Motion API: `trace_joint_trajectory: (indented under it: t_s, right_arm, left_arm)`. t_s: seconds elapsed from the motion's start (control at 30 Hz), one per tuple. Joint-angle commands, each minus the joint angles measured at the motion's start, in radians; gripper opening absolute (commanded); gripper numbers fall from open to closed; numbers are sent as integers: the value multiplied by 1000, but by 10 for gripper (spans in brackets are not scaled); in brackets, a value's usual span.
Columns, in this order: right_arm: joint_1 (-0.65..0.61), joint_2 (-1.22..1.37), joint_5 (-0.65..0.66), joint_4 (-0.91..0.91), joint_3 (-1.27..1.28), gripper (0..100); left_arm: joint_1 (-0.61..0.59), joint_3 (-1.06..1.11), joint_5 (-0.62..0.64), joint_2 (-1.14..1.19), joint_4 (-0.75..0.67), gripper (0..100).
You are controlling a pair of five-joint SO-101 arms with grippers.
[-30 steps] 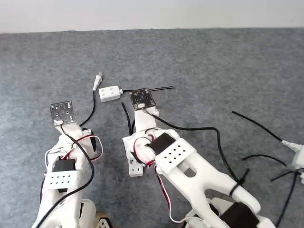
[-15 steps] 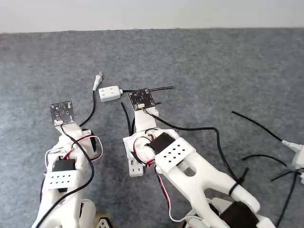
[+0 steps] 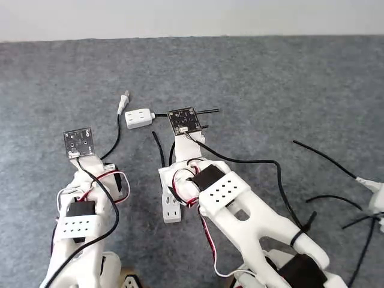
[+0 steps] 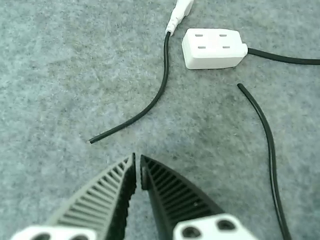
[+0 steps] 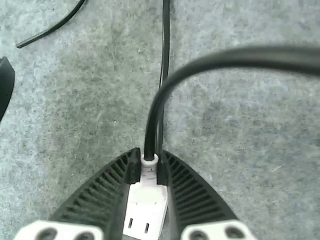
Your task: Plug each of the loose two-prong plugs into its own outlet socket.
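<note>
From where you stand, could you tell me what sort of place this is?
Probably a robotics test bench: two white arms with exposed wiring sit on a grey carpeted table, with an outlet socket and loose plug laid out, against a plain wall.

The white socket block [image 3: 138, 117] is lying flat on the grey bench with its black cord trailing off. A loose white plug [image 3: 124, 102] sits just beside it (unplugged), and a second plug is held in my right gripper's jaws.

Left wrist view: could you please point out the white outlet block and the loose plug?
white outlet block [image 4: 214, 48], left wrist view, on its slotted top face.
loose plug [image 4: 182, 9], left wrist view, on its white body.
</note>
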Motion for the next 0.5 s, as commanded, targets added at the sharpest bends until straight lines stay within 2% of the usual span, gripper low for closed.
trace_joint_trajectory:
  t_s: [0.0,0.1,0.23,0.37,0.47]
  right_arm:
    - [22,-12,0,-8,-46,8]
    - [79,-2,57,68,-101,8]
    - [214,1,75,228,-192,8]
    - [341,10,166,252,-203,8]
    - [375,61,209,262,-224,8]
  left_arm:
    - [2,-47,2,2,-26,15]
    - [2,-47,2,3,-23,15]
    - [2,-48,2,3,-23,15]
    - [2,-48,2,3,-23,15]
    - [2,-53,2,3,12,17]
